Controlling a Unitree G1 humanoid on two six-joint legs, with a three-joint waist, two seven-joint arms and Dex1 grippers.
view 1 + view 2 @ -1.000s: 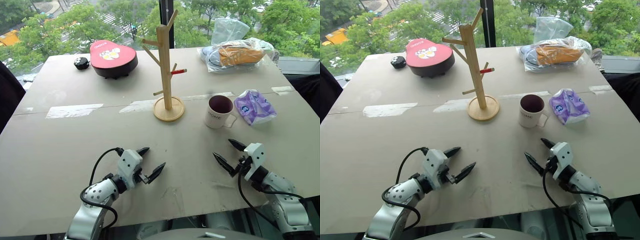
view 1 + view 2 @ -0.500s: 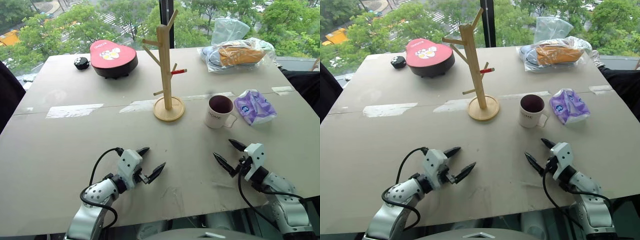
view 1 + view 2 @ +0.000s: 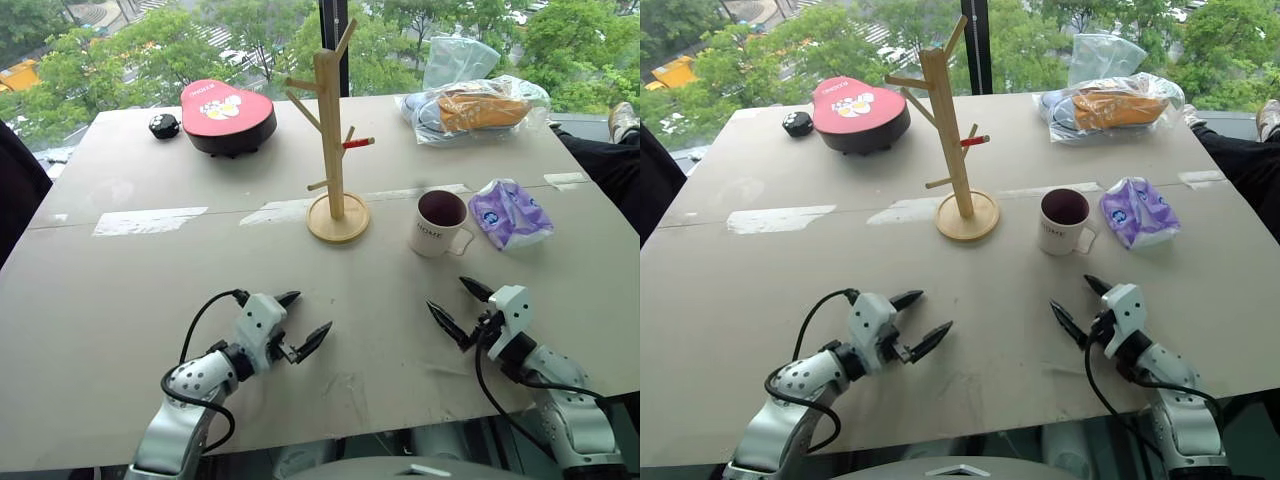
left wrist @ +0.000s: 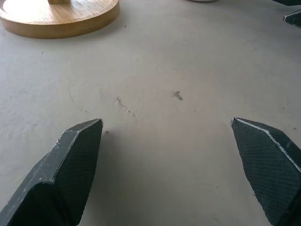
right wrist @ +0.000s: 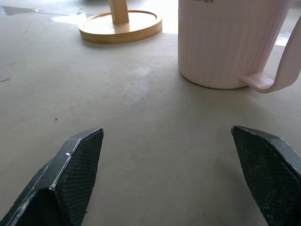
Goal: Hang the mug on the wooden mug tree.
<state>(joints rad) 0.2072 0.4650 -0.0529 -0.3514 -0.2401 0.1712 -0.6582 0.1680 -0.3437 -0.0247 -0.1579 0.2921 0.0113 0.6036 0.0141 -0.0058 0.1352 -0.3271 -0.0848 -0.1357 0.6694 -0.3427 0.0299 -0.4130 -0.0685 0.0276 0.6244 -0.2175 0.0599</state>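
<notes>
Nothing has shifted: small white ceramic mug [image 3: 438, 222] stands right of centre beside the light-wood mug tree [image 3: 334, 140]; left gripper [image 3: 302, 324] and right gripper [image 3: 455, 307] hover lower down, spread wide, empty, approach unstarted.

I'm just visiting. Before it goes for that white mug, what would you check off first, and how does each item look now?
1. Mug upright on the table: ok.
2. Handle on the side facing the right claw: ok.
3. Right claw open, holding nothing: ok.
4. Left claw open, holding nothing: ok.
5. Wooden mug tree upright, pegs bare: ok.
6. Purple packet close beside the mug, may crowd the grasp: cannot tell.
</notes>
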